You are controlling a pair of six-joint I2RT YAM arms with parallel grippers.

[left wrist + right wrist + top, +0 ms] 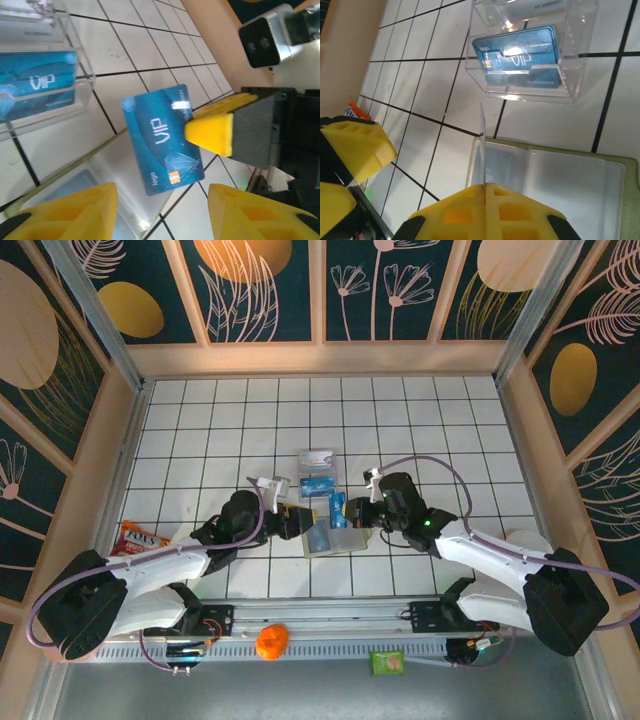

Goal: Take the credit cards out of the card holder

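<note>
The card holder [352, 543] lies open and flat on the table [200, 420], between the two arms and below their grippers, its clear inner pockets facing up and its long axis running left to right. The right gripper [485, 189] has its fingers [455, 212] pressed together on a blue card [160, 135], pinching it by one long edge. The card hangs above the holder's left half, tilted, and the right wrist view sees it as a thin line. Its printed "VIP" face is turned left toward the left arm, and its long axis appears to run roughly near to far. The left gripper [162, 210] sits just left of the card with its fingers [70, 212] spread wide and nothing between them, well above the table, by the far left corner of the holder. Another blue card [320, 538] shows through the holder's left pocket. Just beyond the holder, on the far side, stands a clear stand [570, 85] with a second blue card [520, 57] set in its front slot, long axis left to right, and a pale card [535, 7] behind it.
</note>
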